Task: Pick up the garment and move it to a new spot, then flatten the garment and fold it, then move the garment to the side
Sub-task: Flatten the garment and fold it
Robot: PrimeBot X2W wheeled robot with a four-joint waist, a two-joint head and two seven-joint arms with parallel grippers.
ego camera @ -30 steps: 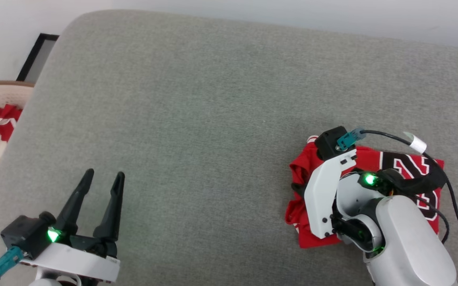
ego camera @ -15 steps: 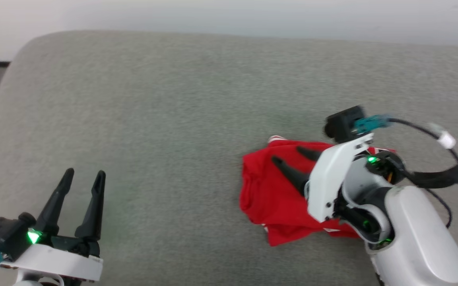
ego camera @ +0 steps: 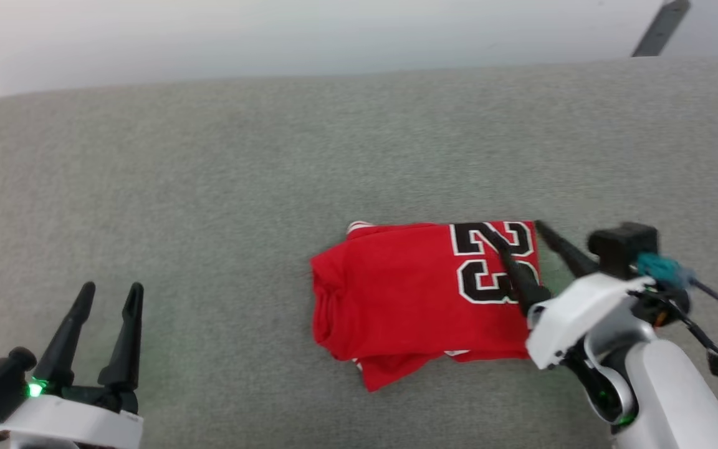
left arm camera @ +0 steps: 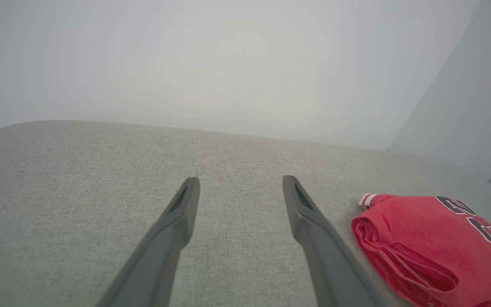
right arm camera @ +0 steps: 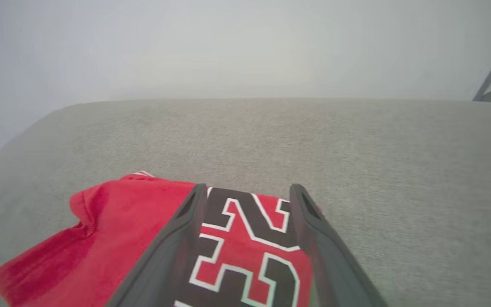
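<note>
- The garment is lying folded into a compact red rectangle, with the black "23" facing up, right of centre on the grey upholstered surface.
- One striped sleeve trim is peeking out at the far corner, and loose layers are showing along the near edge.
- The right gripper is hovering at the numbered end with its fingers spread and gripping nothing. Contact with the cloth cannot be confirmed.
- The left gripper is resting well apart from the garment, with its fingers spread and empty.
- Judgement: picking up, flattening and folding are appearing complete. The move aside is appearing complete or nearly complete, though whether this spot is final cannot be told.
</note>
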